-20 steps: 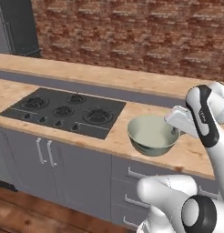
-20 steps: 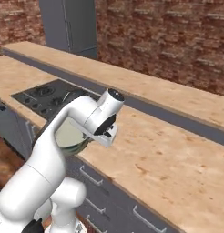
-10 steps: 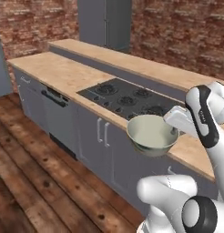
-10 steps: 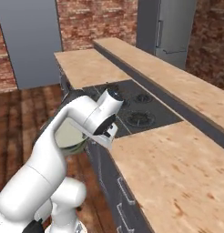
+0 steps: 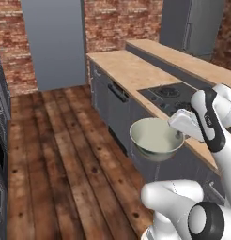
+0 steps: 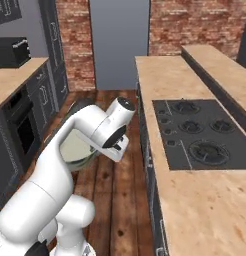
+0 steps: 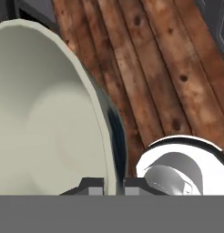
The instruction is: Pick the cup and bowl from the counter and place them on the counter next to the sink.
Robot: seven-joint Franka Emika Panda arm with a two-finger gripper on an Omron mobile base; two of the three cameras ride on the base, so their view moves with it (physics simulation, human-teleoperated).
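The bowl [image 5: 156, 140] is held in the air, above the wooden floor [image 5: 56, 154] and beside the front of the grey cabinets [image 5: 112, 112], not on the table. It is kept nearly level, with the mouth up, and nothing is seen inside it: the smooth off-white inside is bare. The gripper [image 5: 179, 132] is placed at the right rim of the bowl, and in the hand view the jaws are seen closed almost fully on the thin wall of the bowl [image 7: 50, 113], one finger on each side of the rim. In the right base view the bowl [image 6: 75, 149] is partly hidden behind the white arm. The table [image 5: 131, 70], of light tan wood grain, runs along the right side, and the black stove top [image 6: 195, 130] is set in it. A brick wall [image 5: 122, 23] and a tall grey panel [image 5: 56, 42] are seen at the far end of the room.
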